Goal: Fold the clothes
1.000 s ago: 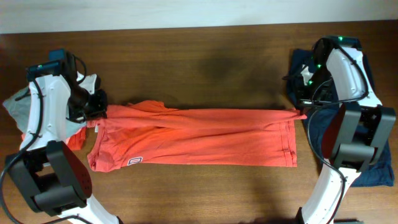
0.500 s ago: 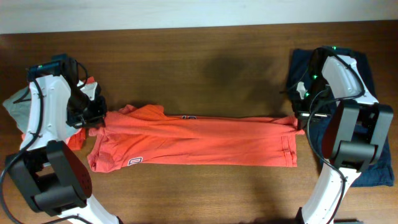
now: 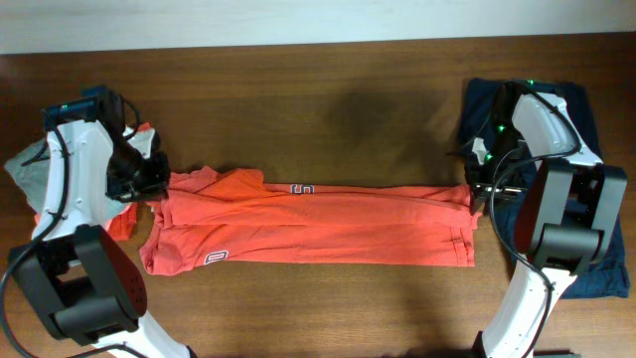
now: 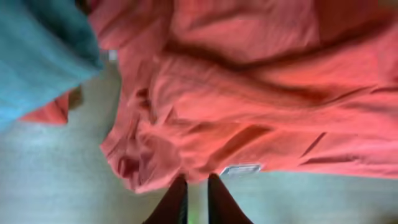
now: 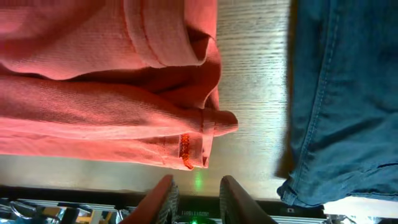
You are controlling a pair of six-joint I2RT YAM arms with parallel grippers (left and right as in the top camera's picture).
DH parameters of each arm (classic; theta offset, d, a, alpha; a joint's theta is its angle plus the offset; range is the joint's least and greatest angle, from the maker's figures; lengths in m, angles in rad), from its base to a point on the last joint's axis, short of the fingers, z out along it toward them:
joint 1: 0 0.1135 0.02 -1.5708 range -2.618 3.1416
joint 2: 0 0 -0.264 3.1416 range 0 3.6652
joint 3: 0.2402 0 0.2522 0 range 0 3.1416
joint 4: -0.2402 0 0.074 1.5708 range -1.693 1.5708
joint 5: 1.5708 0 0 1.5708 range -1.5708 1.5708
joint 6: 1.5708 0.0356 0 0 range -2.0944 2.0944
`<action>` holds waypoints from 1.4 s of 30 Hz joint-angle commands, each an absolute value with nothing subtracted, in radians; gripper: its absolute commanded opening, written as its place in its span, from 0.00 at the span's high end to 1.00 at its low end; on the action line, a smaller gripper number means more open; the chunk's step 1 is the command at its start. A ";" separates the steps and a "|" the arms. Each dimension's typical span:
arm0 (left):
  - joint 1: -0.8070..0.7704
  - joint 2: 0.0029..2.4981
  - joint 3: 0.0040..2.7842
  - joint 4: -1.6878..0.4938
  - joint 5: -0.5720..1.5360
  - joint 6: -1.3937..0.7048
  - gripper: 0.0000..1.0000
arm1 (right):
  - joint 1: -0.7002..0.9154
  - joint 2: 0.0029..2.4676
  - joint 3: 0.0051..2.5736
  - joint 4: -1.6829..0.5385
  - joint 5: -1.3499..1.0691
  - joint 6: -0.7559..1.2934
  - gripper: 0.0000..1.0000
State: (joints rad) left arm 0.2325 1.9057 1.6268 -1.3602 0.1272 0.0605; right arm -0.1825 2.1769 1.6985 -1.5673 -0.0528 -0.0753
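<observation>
A red-orange T-shirt [image 3: 308, 224] lies folded into a long band across the middle of the wooden tabletop [image 3: 318, 99]. The left gripper [image 4: 198, 190] is at the shirt's left edge, jaws nearly together; whether they pinch cloth cannot be told. The right gripper [image 5: 198, 190] is at the shirt's right corner, jaws apart and empty, beside a navy garment [image 5: 342, 93].

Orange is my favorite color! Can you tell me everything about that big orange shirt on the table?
The orange shirt looks like soft cotton, folded into a long wrinkly strip lying flat across the brown table. A bit of white-and-navy lettering peeks out at its far edge, and a white label shows near its left end. The right claw is open just off its hem, not holding it.
</observation>
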 commanded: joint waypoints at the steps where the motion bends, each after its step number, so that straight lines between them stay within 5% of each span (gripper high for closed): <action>1: 0.227 1.890 1.620 -1.310 0.231 0.076 0.89 | -0.191 2.153 1.692 -1.556 -0.057 -0.071 0.68; 6: 0.171 1.890 1.620 -1.294 0.265 0.112 0.89 | -0.191 2.153 1.692 -1.543 -0.072 -0.072 0.57; 12: 0.095 1.892 1.618 -1.244 0.213 0.126 0.88 | -0.191 2.153 1.691 -1.541 -0.075 -0.071 0.56; 14: 0.083 1.897 1.618 -1.236 0.213 0.126 0.74 | -0.191 2.153 1.691 -1.541 -0.075 -0.071 0.55; 15: 0.075 1.904 1.617 -1.225 0.210 0.126 0.56 | -0.191 2.153 1.691 -1.541 -0.075 -0.071 0.55; 18: 0.070 1.919 1.617 -1.204 0.186 0.126 0.51 | -0.191 2.153 1.691 -1.541 -0.075 -0.071 0.55; 36: 0.070 2.128 1.616 -1.169 0.183 0.129 0.54 | -0.191 2.153 1.691 -1.532 -0.075 -0.072 0.55; 42: 0.067 2.128 1.608 -1.174 0.183 0.129 0.47 | -0.191 2.153 1.691 -1.533 -0.075 -0.072 0.55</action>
State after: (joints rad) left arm 0.0719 2.1231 1.6211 -1.1801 0.1829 0.1165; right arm -0.1829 2.1769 1.6985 -1.5352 -0.0685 -0.0784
